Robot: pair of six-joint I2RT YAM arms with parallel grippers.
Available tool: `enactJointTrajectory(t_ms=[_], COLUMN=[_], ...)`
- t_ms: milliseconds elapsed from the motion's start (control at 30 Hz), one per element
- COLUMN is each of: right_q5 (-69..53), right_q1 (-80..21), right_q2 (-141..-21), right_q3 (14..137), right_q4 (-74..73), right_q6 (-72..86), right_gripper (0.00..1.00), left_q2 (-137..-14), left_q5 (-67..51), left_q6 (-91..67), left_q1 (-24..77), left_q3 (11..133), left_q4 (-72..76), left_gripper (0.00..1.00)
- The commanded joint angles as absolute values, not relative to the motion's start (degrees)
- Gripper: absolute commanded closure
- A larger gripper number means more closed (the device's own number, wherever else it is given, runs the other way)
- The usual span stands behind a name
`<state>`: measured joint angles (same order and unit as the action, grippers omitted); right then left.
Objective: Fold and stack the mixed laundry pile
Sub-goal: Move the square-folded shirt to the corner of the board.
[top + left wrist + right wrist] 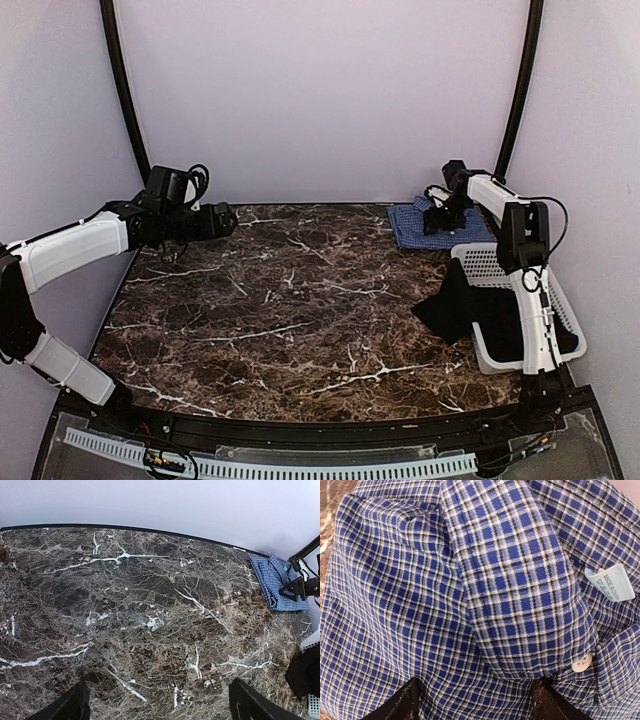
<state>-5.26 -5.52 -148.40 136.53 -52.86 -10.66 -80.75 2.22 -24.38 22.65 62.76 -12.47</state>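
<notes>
The blue-and-white check shirt [410,228] lies folded at the table's back right; it also shows in the left wrist view [272,577]. My right gripper [440,222] is right down on it, jaws part open, and the cloth [470,580] with a white button and a label fills the right wrist view between the fingertips [402,702]. The black garment [455,300] hangs out of the white basket onto the table, also seen in the left wrist view [302,672]. My left gripper [225,220] is open and empty above the marble at the back left [160,705].
The white perforated basket [480,262] stands at the right edge, under my right arm; its corner shows in the left wrist view [312,640]. The dark marble table [290,300] spreads between the arms. Black frame posts rise at the back corners.
</notes>
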Motion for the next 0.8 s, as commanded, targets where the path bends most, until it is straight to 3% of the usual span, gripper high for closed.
enactJointTrajectory(t_ms=[0,367,533,767], right_q5=[1.8,9.2,11.5,8.4], right_q1=[-4.4,-4.7,-7.5,-13.2], right_q2=[-151.0,-137.9,-128.0,-111.7], right_q3=[137.1,136.7,135.2,123.1], right_q4=[-54.5,-51.2,-50.9,-52.3], right_q6=[-10.9,-9.8,-9.3,-5.1], right_gripper=[0.27,0.24,0.16,0.15], left_q2=[-79.7,-76.2,-73.9,-74.2], left_q5=[2.3,2.0,1.3,-3.1], left_q6=[-23.5,-22.8,-21.6,-22.8], left_q1=[22.4,22.4,22.4,22.4], left_q3=[65.1,64.3,62.0,64.1], left_q4=[-14.2,-13.7,-10.5,-10.7], left_gripper=[0.04,0.01,0.01,0.01])
